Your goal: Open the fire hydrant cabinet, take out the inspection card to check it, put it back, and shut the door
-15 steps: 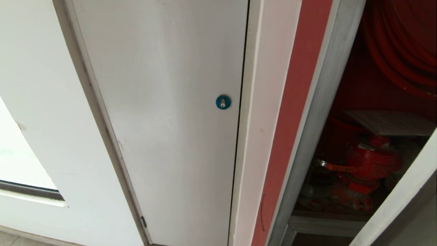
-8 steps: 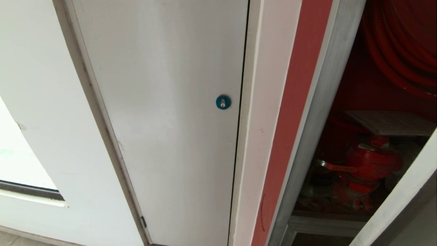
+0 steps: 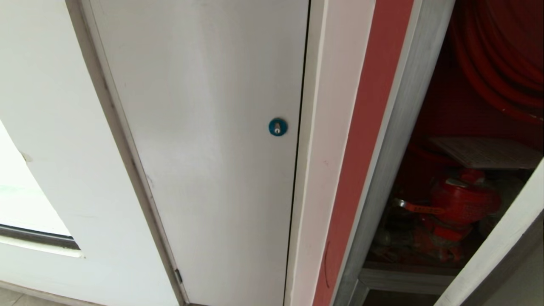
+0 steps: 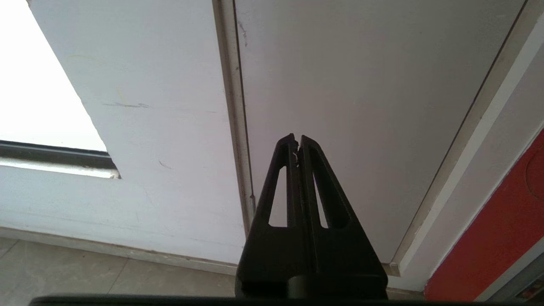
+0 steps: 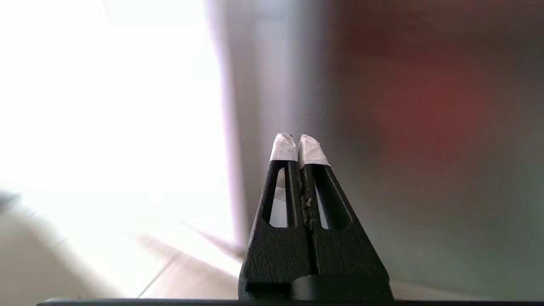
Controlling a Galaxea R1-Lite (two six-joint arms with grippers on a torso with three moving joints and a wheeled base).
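Observation:
The fire hydrant cabinet (image 3: pixel 395 140) stands open at the right of the head view, with a silver frame and a red lining. Inside it are a red hose coil (image 3: pixel 497 63), a red hydrant valve (image 3: pixel 463 204) and, above the valve, a pale printed inspection card (image 3: pixel 484 152) lying flat. A pale slanting edge at the lower right looks like the open door (image 3: pixel 497 250). Neither arm shows in the head view. My right gripper (image 5: pixel 297 138) is shut and empty, its white-taped tips before a blurred silver strip and a dark reddish surface. My left gripper (image 4: pixel 296 138) is shut and empty, facing the white wall.
A plain white panel door (image 3: pixel 204 148) with a round blue lock (image 3: pixel 278 126) fills the middle of the head view. A window opening (image 3: pixel 25 204) is at the far left. Beige floor tiles (image 4: pixel 85 272) run along the wall's foot.

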